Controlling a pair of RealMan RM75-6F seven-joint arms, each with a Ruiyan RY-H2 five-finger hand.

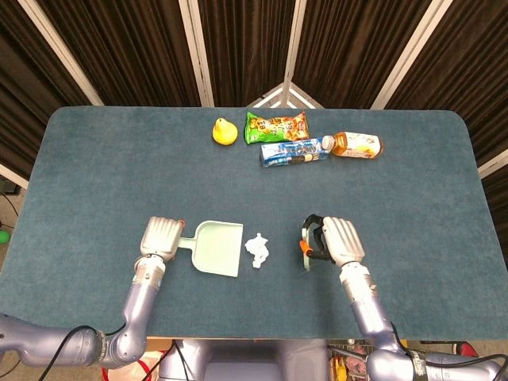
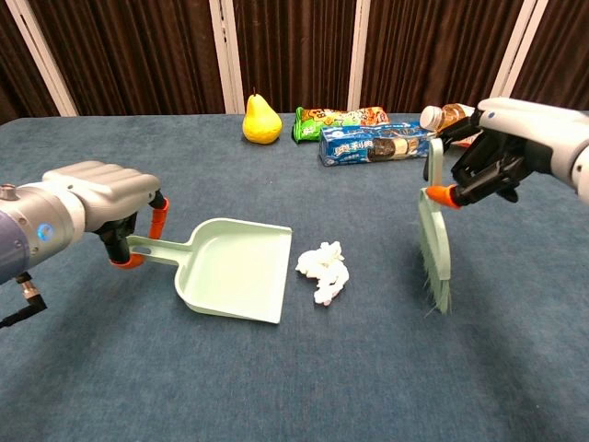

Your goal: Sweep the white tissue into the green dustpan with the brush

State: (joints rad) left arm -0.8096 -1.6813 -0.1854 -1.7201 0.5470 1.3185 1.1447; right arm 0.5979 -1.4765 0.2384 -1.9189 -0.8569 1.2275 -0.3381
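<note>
Covering the whole tabletop (image 1: 95, 175) is a dark teal, carpet-like cloth with rounded far corners; behind it hang dark brown pleated curtains (image 2: 294, 55) split by pale slanted strips.

Near the front middle lies the white tissue (image 1: 257, 250), crumpled, flat on the cloth. Just to its left sits the green dustpan (image 1: 216, 248), its open mouth facing the tissue and close to it, with a narrow strip of cloth showing between them in the chest view. The left hand (image 1: 160, 237) grips the dustpan's handle, fingers (image 2: 120, 189) curled down around it.

Well to the right of the tissue, the right hand (image 1: 333, 240) holds the brush (image 2: 434, 244) by its upper end, fingers closed around the handle. The brush hangs nearly upright, bristles pointing down toward the cloth; whether the tips touch the tabletop cannot be told. The brush and tissue are apart.

Along the far side of the tabletop lie a yellow pear (image 1: 224, 131), a green snack bag (image 1: 275, 125), a blue biscuit packet (image 1: 293, 152) just in front of the bag, and a bottle of amber drink (image 1: 354, 144) on its side to the right of the packet.
</note>
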